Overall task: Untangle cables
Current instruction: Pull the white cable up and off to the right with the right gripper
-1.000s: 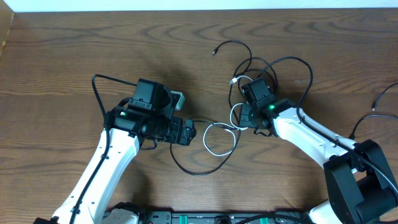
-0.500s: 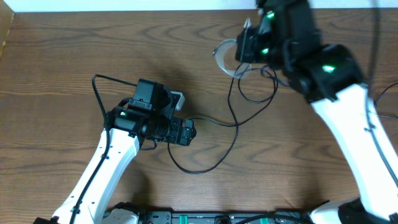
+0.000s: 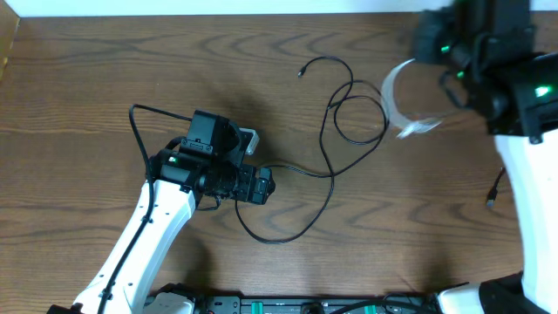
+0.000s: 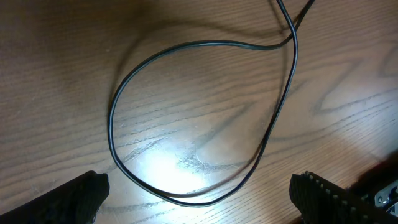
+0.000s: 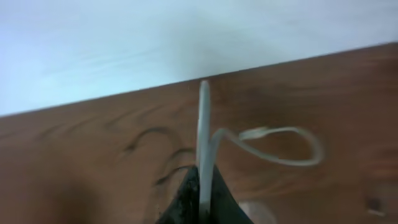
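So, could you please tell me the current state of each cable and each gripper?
white cable: held up off the table in a loop.
black cable: lying loose on the table in open loops.
second black cable: plug end lying on the table, rest hidden.
right gripper: shut on the white cable.
left gripper: open, low over the black cable.

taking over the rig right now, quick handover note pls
Left gripper: open, low over a loop of the black cable, gripping nothing.
Right gripper: shut on the white cable, held in the air at the table's far right.
Done: white cable is up off the table, seemingly free of the black one, though blurred.
Left: set the white cable down apart, then straighten the black cable's loops.
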`<state>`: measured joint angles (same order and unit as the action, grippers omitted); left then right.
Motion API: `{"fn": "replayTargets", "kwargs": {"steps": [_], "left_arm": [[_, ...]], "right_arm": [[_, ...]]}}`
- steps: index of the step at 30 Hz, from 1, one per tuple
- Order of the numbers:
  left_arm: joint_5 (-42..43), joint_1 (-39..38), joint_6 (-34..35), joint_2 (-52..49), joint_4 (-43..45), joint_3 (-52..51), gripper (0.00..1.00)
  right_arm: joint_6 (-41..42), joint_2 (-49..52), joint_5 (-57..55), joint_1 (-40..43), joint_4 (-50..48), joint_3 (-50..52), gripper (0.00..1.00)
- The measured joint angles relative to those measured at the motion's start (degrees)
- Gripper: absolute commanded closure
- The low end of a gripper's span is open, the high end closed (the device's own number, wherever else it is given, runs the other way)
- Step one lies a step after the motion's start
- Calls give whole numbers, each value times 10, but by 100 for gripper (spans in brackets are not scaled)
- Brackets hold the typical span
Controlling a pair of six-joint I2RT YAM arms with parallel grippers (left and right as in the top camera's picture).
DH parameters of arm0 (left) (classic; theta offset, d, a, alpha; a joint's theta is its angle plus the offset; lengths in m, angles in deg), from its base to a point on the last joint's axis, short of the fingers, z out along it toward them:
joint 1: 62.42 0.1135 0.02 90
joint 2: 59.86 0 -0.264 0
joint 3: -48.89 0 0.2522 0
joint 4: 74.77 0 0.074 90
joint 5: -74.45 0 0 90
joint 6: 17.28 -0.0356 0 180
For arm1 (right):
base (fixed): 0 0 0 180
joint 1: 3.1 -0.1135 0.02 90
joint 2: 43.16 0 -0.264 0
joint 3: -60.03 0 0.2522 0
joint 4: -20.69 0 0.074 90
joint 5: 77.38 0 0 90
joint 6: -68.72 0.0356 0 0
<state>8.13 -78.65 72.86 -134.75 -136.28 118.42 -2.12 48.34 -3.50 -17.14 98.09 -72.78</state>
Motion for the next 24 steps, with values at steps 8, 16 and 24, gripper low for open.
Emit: {"fn": "replayTargets", "kwargs": {"steps": [8,16,24], "left_arm": [[0,0,0,0,0,0,1],[0,0,0,0,-12,0,1],[0,0,0,0,-26,0,1]], "right_arm": [[-25,24,-29,272,10,-1,99],[-27,113,63,469,-3,-1,99],[-10,199,149,592,-7,-1,99]]}}
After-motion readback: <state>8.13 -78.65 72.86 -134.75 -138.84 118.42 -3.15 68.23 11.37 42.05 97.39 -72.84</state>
